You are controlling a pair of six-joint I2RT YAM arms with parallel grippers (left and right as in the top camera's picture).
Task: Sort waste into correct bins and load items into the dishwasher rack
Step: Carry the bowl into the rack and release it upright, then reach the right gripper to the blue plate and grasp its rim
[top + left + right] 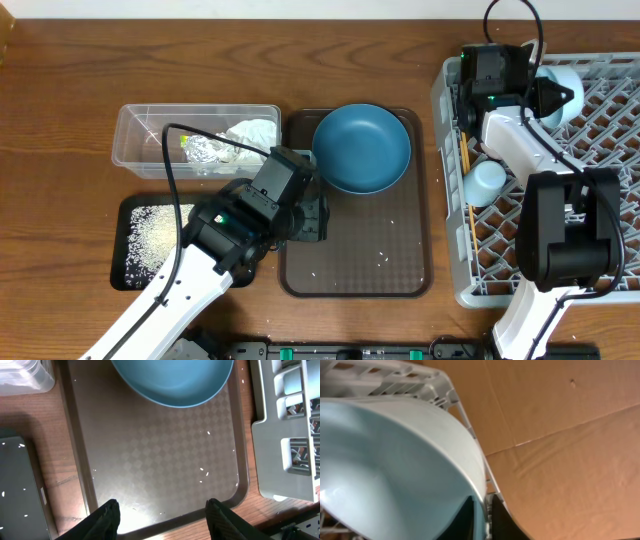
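Grey plastic lattice forms the dishwasher rack (pixel 600 130) on the right of the table. At its far end the right gripper (pixel 482 521) pinches the rim of the white-and-pale-blue bowl (pixel 395 460) between its 2 fingers. The light-blue cup (pixel 485 182) lies in the rack near the left wall, and the chopsticks (pixel 468 205) run along that wall.

The dark-blue dish (pixel 361 147) sits at the far end of the brown serving tray (pixel 400 280). The left gripper (pixel 162 515) hovers over the tray's near part, fingers spread wide and holding nothing.

The clear tub (pixel 135 150) holds the foil wrapper (pixel 205 150) and the white tissue (pixel 250 135). Beside it, the black tray (pixel 128 280) carries a heap of rice grains (pixel 150 235); a few more dot the brown tray.
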